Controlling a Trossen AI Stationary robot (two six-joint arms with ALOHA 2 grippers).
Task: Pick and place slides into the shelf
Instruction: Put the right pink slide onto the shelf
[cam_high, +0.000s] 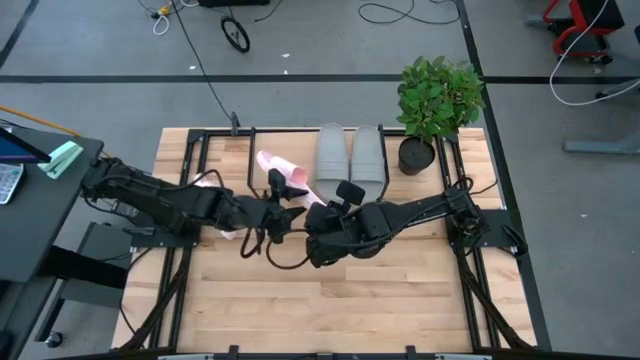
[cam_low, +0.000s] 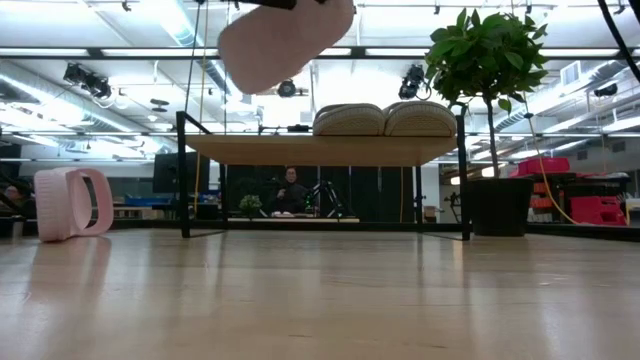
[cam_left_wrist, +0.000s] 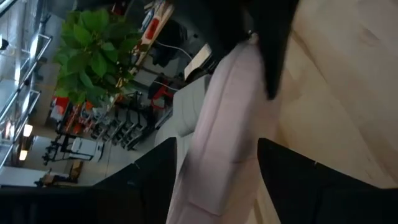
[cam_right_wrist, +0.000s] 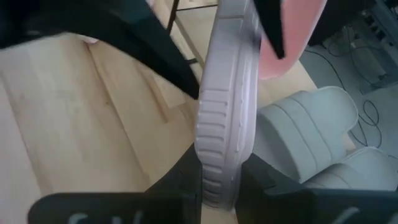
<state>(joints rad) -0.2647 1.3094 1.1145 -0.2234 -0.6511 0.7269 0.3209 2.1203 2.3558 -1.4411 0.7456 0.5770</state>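
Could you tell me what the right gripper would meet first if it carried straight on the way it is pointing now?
Probably the left gripper: the right gripper, shut on a pink slide, points toward it, though depth is hard to judge.

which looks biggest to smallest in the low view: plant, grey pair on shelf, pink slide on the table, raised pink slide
1. plant
2. grey pair
3. raised pink slide, cut off at the top edge, so unsure against the grey pair
4. pink slide on the table

No readable text, label, brand, number or sign can be made out in any view.
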